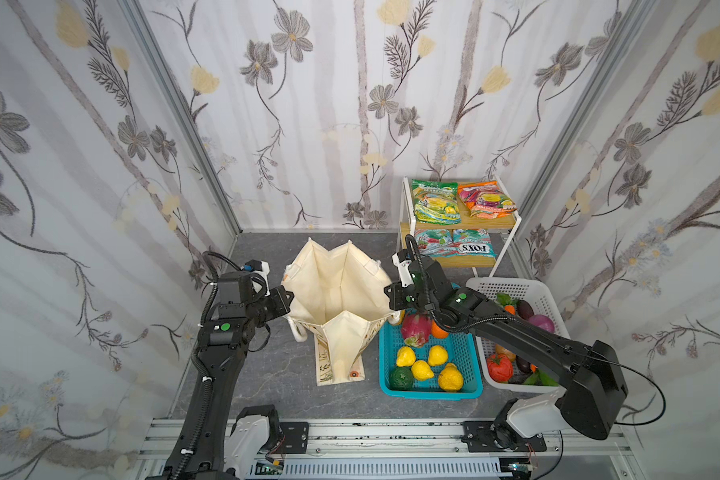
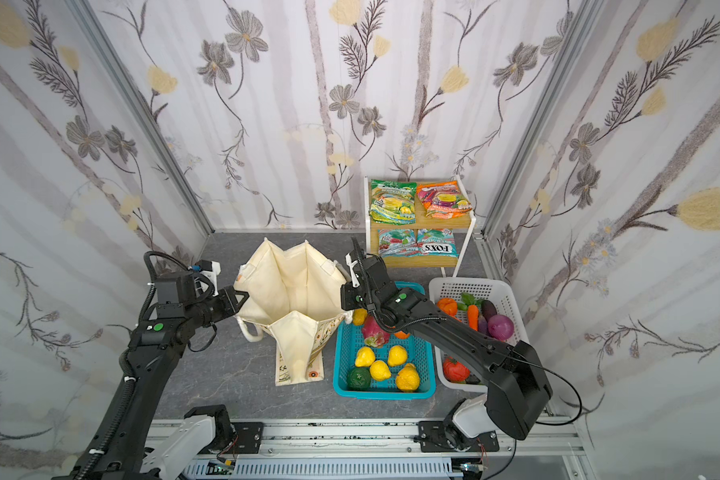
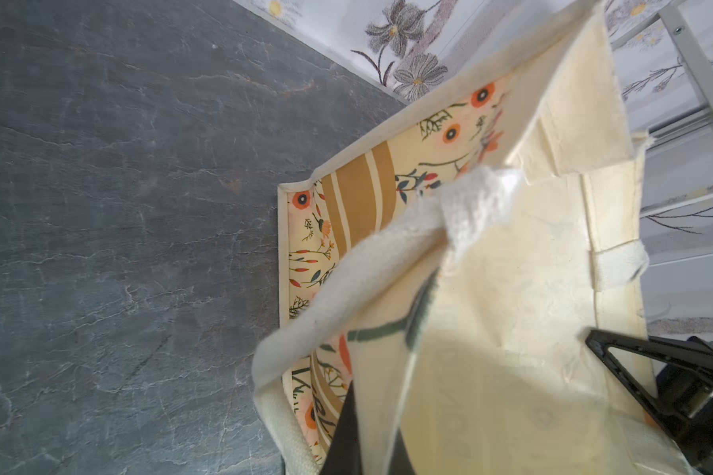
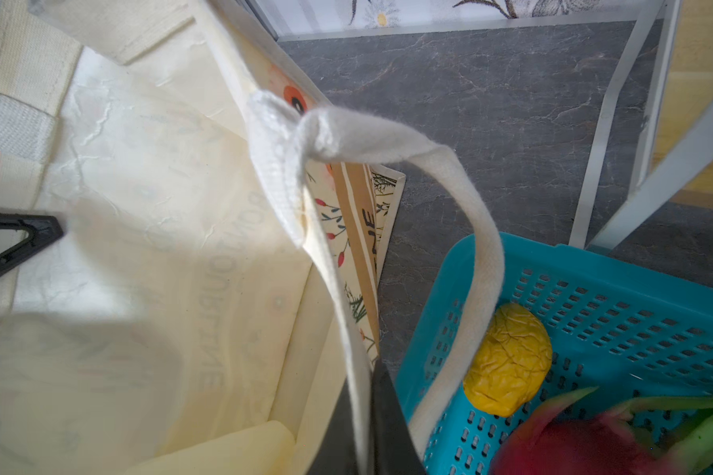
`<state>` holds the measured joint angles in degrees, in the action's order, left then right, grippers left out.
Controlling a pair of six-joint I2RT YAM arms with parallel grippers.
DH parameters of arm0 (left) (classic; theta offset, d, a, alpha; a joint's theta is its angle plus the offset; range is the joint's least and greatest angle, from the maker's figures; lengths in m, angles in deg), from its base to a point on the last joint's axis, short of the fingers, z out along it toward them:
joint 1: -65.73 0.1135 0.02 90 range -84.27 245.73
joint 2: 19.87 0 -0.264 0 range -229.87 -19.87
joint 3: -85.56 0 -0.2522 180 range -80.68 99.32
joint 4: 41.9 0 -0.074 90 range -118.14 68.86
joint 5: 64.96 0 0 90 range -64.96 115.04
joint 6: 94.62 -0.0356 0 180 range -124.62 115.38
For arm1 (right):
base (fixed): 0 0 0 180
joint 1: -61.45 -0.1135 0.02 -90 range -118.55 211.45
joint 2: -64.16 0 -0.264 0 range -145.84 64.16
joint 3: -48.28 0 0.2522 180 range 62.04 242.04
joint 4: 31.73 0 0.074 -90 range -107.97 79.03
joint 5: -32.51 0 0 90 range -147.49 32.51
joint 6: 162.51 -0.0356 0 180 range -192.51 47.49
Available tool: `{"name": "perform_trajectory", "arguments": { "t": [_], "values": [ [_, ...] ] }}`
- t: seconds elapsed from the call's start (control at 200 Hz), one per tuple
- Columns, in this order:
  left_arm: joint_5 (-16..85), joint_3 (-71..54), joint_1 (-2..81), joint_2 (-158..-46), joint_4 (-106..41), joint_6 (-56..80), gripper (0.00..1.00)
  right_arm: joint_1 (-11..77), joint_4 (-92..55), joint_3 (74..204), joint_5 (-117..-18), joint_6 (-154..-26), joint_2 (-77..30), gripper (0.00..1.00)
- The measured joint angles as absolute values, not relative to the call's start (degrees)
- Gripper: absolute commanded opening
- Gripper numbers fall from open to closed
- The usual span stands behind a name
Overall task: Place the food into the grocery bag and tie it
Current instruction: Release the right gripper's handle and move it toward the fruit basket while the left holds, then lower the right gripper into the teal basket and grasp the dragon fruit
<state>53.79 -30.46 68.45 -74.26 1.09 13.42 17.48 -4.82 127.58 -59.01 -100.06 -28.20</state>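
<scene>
Pinching opposite rims, jaws closed on cloth, your left gripper [image 1: 287, 300] and right gripper [image 1: 393, 306] spread the cream floral canvas bag [image 1: 321, 274] so colourful toy fruit [image 1: 405, 356] from the adjacent teal plastic basket [image 1: 431, 392] can drop in.

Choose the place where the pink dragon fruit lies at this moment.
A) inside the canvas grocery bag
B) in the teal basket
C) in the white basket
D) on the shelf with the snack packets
B: in both top views the dragon fruit lies at the far end of the teal basket, outside the grocery bag that stands open beside it.
</scene>
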Motion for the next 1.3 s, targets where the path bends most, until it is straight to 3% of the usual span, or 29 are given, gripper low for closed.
{"name": "perform_trajectory", "arguments": {
  "t": [0.035,0.16,0.2,0.225,0.24,0.435,0.659,0.829,1.024,1.299],
  "values": [
    [53.9,-30.8,68.4,-74.5,0.4,13.6,0.00,17.5,-4.8,127.4,-59.0,-100.1,-28.2,0.22],
    [54.0,-31.2,68.3,-75.0,-1.3,13.6,0.00,17.4,-5.3,127.4,-58.8,-100.3,-27.5,0.59],
    [54.1,-31.2,68.3,-75.4,-1.7,13.5,0.00,17.3,-5.0,127.3,-58.8,-99.8,-26.7,0.77],
    [54.2,-31.2,68.3,-75.7,-1.8,13.4,0.00,17.3,-4.9,127.3,-58.6,-99.5,-26.0,0.95],
    [54.2,-31.2,68.3,-75.8,-1.9,13.3,0.00,17.3,-5.0,127.3,-58.5,-99.3,-25.5,0.99],
    [54.6,-31.4,68.3,-76.4,-2.9,12.9,0.00,17.3,-5.2,127.0,-53.8,-95.9,-19.6,1.00],
    [54.7,-31.5,68.3,-76.4,-3.0,12.3,0.00,17.4,-6.2,124.1,-39.9,-95.5,-7.3,1.00],
    [54.8,-31.5,68.3,-76.2,-3.1,12.3,0.00,18.3,-10.0,116.1,-35.1,-92.8,4.0,1.00],
    [54.9,-31.6,68.3,-75.6,-3.5,12.3,0.00,24.3,-10.5,108.5,-35.8,-95.6,11.3,1.00],
    [54.9,-33.0,68.3,-75.1,-4.9,12.5,0.00,32.0,-6.3,102.8,-50.4,-102.0,7.8,1.00]
  ]
}}
